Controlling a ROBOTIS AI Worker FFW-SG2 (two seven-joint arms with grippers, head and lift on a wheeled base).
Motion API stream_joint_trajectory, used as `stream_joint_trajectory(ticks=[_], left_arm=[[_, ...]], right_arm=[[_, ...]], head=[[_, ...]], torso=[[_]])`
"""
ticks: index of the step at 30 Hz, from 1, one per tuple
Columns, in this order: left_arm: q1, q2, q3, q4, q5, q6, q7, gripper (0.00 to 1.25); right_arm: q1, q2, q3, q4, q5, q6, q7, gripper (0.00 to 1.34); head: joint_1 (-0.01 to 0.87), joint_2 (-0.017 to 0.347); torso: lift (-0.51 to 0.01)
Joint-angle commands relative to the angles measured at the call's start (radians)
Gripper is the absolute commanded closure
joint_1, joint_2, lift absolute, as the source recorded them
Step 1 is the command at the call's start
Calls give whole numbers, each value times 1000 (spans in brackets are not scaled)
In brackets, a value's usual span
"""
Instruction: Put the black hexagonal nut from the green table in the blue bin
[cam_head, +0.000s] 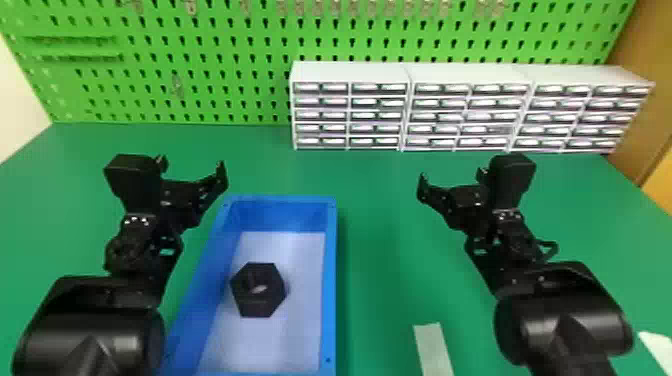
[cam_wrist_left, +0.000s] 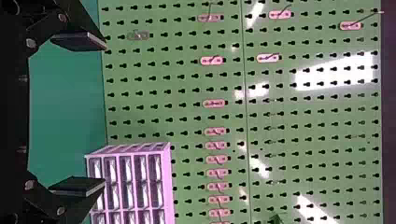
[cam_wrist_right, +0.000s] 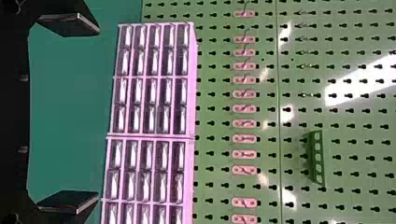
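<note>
The black hexagonal nut lies flat on the pale floor of the blue bin, nearer its left wall. Left of the bin's far end, my left gripper is raised with its fingers apart and nothing between them. My right gripper is held well to the right of the bin, also open and holding nothing. In the left wrist view the left gripper has its two pads wide apart. The right wrist view shows the right gripper spread just as wide.
White drawer cabinets line the back right of the green table, before a green pegboard. A pale strip lies near the front, right of the bin, and a white piece at the right edge.
</note>
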Motion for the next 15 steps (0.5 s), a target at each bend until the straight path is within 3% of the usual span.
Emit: stream_joint_trajectory(ticks=[1, 15], left_arm=[[-1, 0, 0, 2, -1, 0, 0, 242], [1, 0, 3, 2, -1, 0, 0, 242]], right_arm=[[-1, 0, 0, 2, -1, 0, 0, 68], [-4, 0, -4, 2, -1, 0, 0, 68]], head=[[686, 52], [686, 52]], torso=[[-97], [-97]])
